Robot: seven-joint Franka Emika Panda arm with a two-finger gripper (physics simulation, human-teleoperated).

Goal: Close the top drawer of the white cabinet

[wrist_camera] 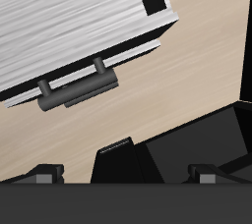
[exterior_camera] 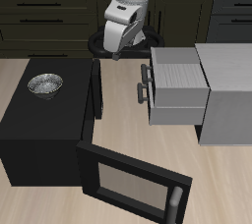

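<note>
- We see the white cabinet (exterior_camera: 228, 92) standing on the wooden table (exterior_camera: 118, 105), its top drawer (exterior_camera: 177, 79) pulled well out toward the black microwave (exterior_camera: 44, 120).
- The drawer's small grey bar handle (exterior_camera: 147, 75) faces the gap between the two appliances; in the wrist view the same handle (wrist_camera: 77, 88) shows dark in front of the drawer's black-looking front edge.
- A second handle (exterior_camera: 141, 93) sits just below on the drawer beneath, which also stands out from the cabinet body.
- Our gripper (exterior_camera: 110, 53) hangs over the back of the table, between the microwave and the open drawer, apart from both (it touches nothing we can make out).
- Only the fingertips (wrist_camera: 39, 174) edge into the wrist view, spread wide with nothing between them, so the jaws are released.
- The microwave door (exterior_camera: 133, 182) swings open toward the table's front edge, and a small metal bowl (exterior_camera: 44, 84) rests on the microwave's top.
</note>
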